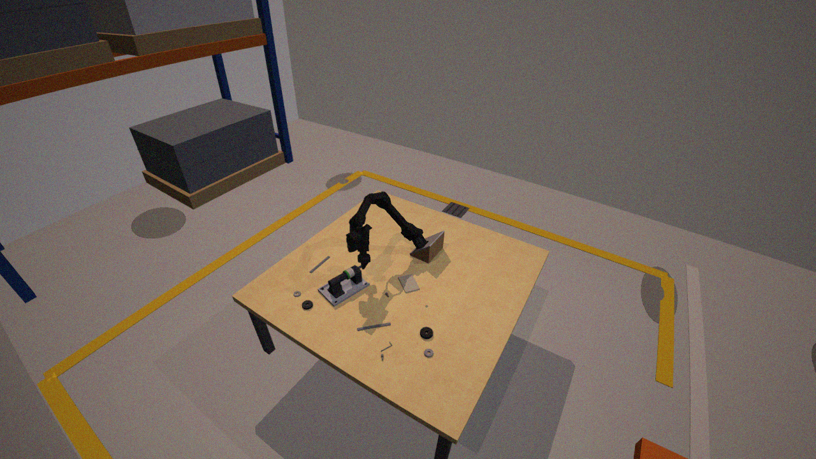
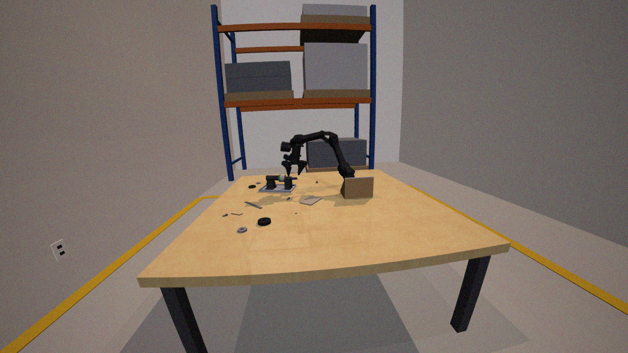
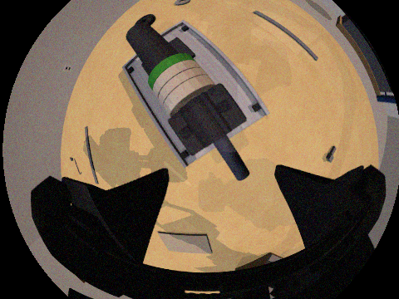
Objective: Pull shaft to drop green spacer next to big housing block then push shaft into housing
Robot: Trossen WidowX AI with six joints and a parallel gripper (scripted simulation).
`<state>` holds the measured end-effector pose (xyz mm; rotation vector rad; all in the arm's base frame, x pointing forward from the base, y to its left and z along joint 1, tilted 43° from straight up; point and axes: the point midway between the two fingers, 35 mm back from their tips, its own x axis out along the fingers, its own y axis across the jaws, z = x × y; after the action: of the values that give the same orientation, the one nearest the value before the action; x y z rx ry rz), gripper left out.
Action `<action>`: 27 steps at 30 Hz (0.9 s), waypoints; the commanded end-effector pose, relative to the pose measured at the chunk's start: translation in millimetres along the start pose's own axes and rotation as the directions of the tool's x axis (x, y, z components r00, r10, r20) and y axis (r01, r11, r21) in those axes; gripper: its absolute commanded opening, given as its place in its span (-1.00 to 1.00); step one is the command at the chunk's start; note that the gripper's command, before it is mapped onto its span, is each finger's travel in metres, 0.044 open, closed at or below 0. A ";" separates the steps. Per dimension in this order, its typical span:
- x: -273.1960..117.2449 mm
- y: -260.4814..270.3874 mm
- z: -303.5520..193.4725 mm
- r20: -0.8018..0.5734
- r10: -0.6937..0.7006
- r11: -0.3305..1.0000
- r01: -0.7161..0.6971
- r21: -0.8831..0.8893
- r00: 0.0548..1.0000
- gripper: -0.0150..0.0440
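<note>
The dark housing block (image 1: pixel 335 288) (image 2: pixel 271 184) (image 3: pixel 145 43) stands at the far end of a grey base plate (image 3: pixel 208 60). The green spacer (image 3: pixel 169 65) sits against it. Several pale spacers (image 3: pixel 183 83) fill the row up to the smaller dark support (image 2: pixel 288 183) (image 3: pixel 193 120). The shaft's blue-grey end (image 3: pixel 233 159) sticks out of the support. No spacer is seen off the row. My gripper (image 2: pixel 294 174) (image 3: pixel 224 173) is open and empty above the shaft end, which points between the fingers, turned askew to them in the wrist view.
A brown block (image 1: pixel 436 249) (image 2: pixel 359 188) stands at the arm's base. A flat grey tile (image 1: pixel 408 284) (image 2: pixel 310 201) (image 3: pixel 187 242), rods (image 1: pixel 373 327) (image 3: pixel 287 33), a black ring (image 1: pixel 424 333) and a small bolt (image 3: pixel 330 154) lie around the fixture.
</note>
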<state>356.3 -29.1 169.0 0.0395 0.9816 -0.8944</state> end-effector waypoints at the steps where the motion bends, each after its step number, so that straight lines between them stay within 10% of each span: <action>1: 2.7 0.9 -6.2 0.081 0.093 0.893 -0.119 0.435 0.992 1.00; 9: 6.4 -8.0 -16.3 0.287 0.226 0.075 -0.310 0.948 0.931 1.00; 16: 6.2 -25.9 -30.5 0.475 0.287 -0.722 -0.137 0.678 0.832 1.00; 27: 5.9 -30.8 -34.2 0.513 0.293 -0.828 -0.053 0.558 0.807 1.00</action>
<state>317.0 -38.4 156.3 2.2372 -0.4727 -0.8175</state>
